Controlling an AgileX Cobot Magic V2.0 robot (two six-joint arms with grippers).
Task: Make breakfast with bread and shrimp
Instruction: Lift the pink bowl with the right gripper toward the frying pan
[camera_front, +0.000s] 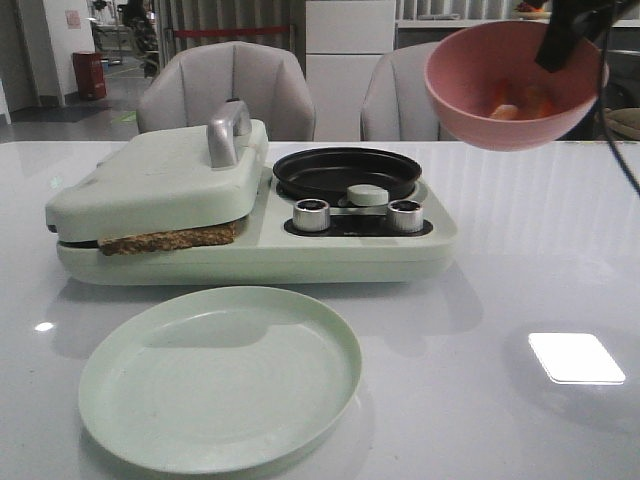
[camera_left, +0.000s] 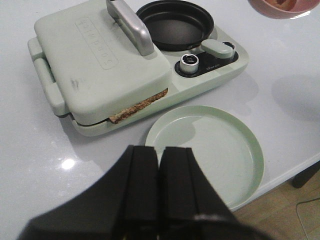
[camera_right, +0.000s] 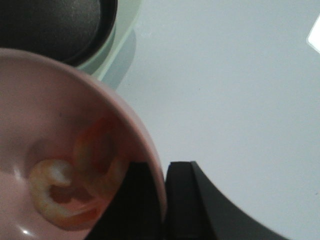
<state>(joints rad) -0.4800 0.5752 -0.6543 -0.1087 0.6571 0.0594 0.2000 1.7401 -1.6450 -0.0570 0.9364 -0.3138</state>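
Bread (camera_front: 170, 240) pokes out from under the closed lid of the pale green sandwich maker (camera_front: 160, 180); its brown edge (camera_left: 140, 106) also shows in the left wrist view. Curled pinkish-orange shrimp (camera_right: 75, 185) lie in a pink bowl (camera_front: 510, 85) held tilted in the air to the right of the black pan (camera_front: 347, 172). My right gripper (camera_right: 164, 167) is shut on the bowl's rim, one finger inside and one outside. My left gripper (camera_left: 159, 150) is shut and empty, above the table near the green plate (camera_left: 210, 150).
An empty pale green plate (camera_front: 220, 375) lies in front of the sandwich maker. Two metal knobs (camera_front: 312, 214) and a green lever sit below the pan. Two grey chairs stand behind the white table (camera_front: 540, 300).
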